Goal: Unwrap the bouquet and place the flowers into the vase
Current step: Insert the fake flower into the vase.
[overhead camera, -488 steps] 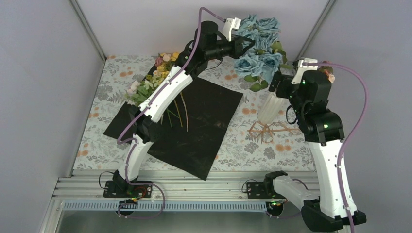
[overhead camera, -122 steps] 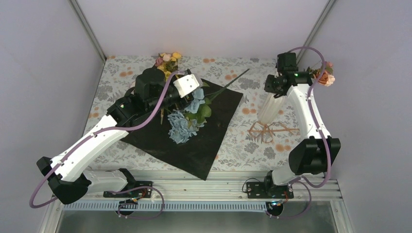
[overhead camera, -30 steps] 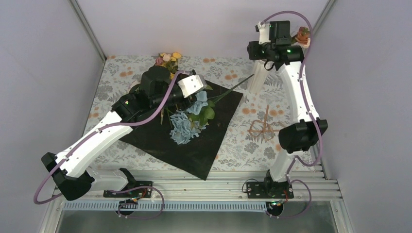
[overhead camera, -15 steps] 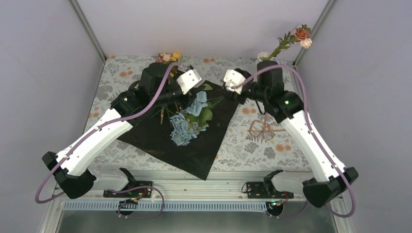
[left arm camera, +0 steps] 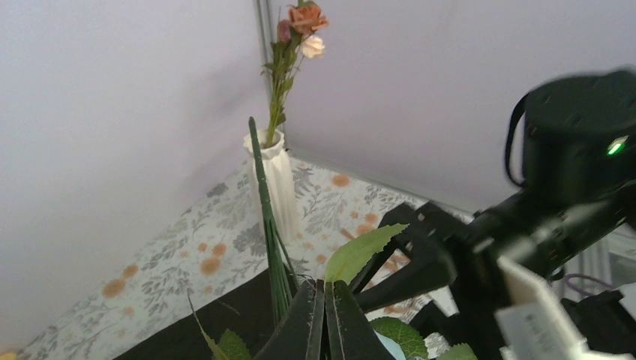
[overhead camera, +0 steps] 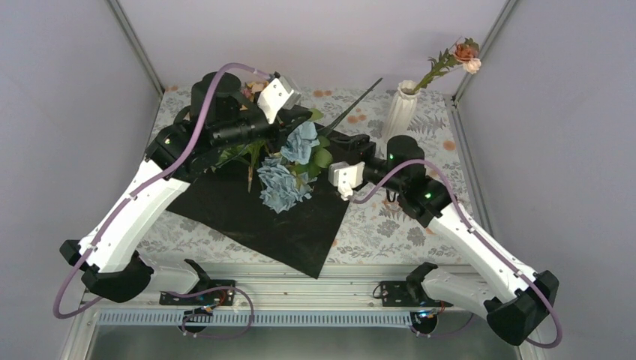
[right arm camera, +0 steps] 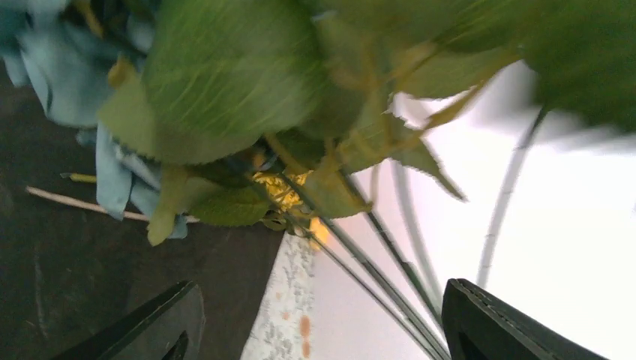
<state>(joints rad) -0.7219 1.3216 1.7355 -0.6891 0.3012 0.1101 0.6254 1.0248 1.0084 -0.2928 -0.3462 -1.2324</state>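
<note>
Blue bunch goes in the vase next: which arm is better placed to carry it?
Left, probably. The left gripper is shut on the stems of the blue flowers, their ends pointing toward the vase. The right gripper is open beside them, holding nothing.

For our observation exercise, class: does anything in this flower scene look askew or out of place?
The black sheet lies skewed to the tablecloth's edges, and the single stem in the vase leans far right instead of standing upright.
</note>
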